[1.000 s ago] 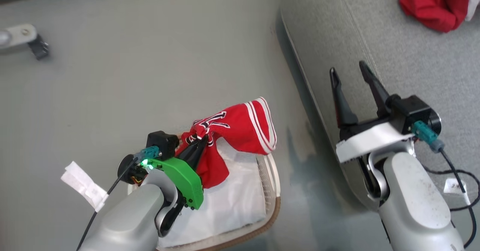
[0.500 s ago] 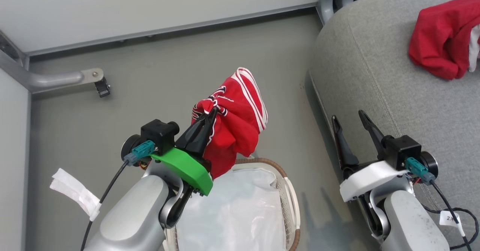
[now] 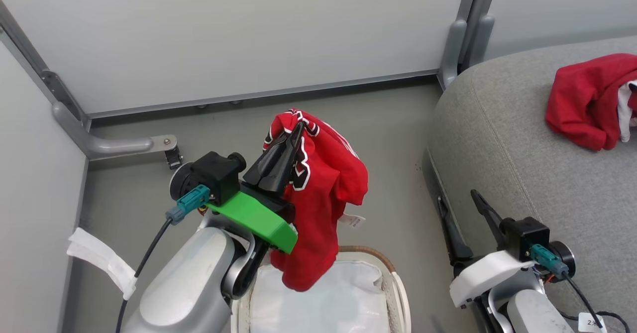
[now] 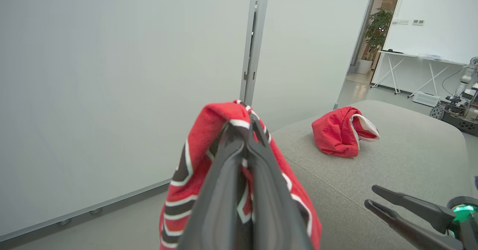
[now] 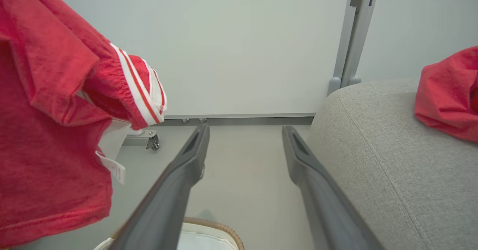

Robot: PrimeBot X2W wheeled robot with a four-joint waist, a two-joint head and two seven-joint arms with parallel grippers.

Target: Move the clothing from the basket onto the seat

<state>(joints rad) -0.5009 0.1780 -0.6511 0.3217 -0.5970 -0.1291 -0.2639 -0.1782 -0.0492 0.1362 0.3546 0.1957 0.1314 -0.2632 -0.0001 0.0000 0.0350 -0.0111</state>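
1. Left claw (image 3: 297, 130) is pinched shut on the lettered red garment (image 3: 323, 193), fabric bunched at the tips. The rest hangs toward 6 o'clock over the basket (image 3: 395, 283). Can't tell if the hem touches the white liner (image 3: 338, 303).
2. Right claw (image 3: 458, 197) is spread wide, empty, and sits just beside the front edge of the seat (image 3: 517, 164).
3. The other red garment (image 3: 582, 104) lies on the seat, at 2 o'clock from the held one.
4. Step in hand, as I judge it: hand over to the right claw. Lift until the hem clears the rounded cushion edge, then swing toward 3 o'clock.
5. Keep the pinch until the right claw has gripped the fabric. Releasing earlier risks a slide to the floor.
6. Pass clear of the right claw and drop near the other garment.
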